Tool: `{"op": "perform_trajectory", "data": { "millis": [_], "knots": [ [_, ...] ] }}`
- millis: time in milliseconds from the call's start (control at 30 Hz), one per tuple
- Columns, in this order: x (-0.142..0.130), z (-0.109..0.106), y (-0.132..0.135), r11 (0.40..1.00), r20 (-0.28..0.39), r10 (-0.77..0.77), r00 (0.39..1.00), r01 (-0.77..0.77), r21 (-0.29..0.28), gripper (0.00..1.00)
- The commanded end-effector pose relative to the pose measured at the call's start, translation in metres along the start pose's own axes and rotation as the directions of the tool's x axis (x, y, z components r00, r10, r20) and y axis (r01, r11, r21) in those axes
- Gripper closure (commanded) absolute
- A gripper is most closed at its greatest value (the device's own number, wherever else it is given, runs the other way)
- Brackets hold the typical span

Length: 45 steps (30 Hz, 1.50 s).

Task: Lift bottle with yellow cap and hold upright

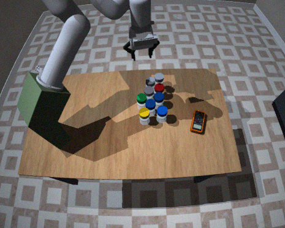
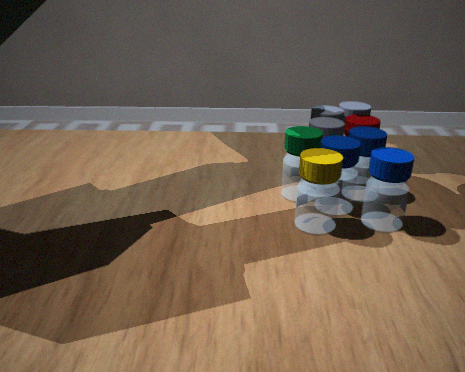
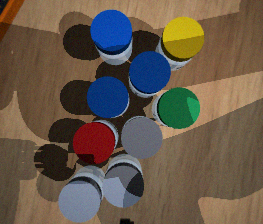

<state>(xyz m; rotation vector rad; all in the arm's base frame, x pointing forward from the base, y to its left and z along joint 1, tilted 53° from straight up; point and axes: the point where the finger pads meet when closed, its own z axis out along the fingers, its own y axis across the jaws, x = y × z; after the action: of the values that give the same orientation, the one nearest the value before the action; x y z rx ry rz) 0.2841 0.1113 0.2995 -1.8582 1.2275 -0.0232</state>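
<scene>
Clear, rigid and probably light, the yellow-capped bottle (image 1: 144, 115) stands at the cluster's 7 o'clock corner, close to a blue-capped bottle (image 1: 150, 105). The gripper (image 1: 141, 55) hangs high, spread and empty (glossy walls may slip); grip its body below the cap.

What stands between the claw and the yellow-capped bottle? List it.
In the top view, the open, empty claw hangs beyond the table's far edge; grey-capped, green-capped and blue-capped bottles stand before the yellow-capped bottle.
</scene>
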Motion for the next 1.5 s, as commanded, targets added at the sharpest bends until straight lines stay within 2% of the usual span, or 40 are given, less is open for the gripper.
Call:
{"op": "perform_trajectory", "data": {
  "millis": [0,867,1267,1467],
  "knots": [
    [0.000,-0.001,-0.001,1.000,0.000,0.000,1.000,0.000,0.003,0.21],
    [0.001,-0.001,-0.002,1.000,0.001,-0.020,1.000,0.020,0.008,0.21],
    [0.010,-0.002,-0.004,0.990,0.010,-0.140,0.990,0.140,0.022,0.21],
    [0.019,-0.001,-0.006,0.968,0.014,-0.251,0.968,0.250,0.035,0.21]
  ]
}}
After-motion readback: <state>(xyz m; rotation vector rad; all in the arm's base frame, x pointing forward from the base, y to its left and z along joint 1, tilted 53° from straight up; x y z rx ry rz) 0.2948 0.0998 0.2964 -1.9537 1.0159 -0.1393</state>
